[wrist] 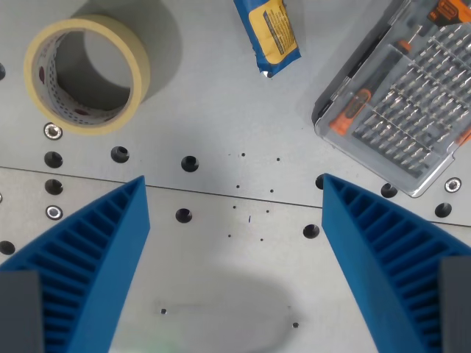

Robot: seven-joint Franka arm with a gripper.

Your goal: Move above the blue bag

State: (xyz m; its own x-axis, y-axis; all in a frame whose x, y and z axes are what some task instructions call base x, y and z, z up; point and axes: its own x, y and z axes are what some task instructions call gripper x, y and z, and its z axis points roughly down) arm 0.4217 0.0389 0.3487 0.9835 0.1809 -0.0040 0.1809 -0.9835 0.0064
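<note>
The blue bag (pixel 269 35), blue with a yellow label, lies at the top centre of the wrist view, cut off by the top edge. My gripper (pixel 232 184) is open and empty, its two blue ribbed fingers (pixel 96 257) spread wide at the lower left and lower right. The bag lies well above the fingertips in the picture, slightly to the wrist view's right of the gap between them. Nothing lies between the fingers but bare table.
A roll of beige masking tape (pixel 87 72) lies at the top left. A clear plastic case of screwdriver bits (pixel 409 103) with orange parts lies at the top right. The grey metal table (pixel 235 132) has rows of bolt holes.
</note>
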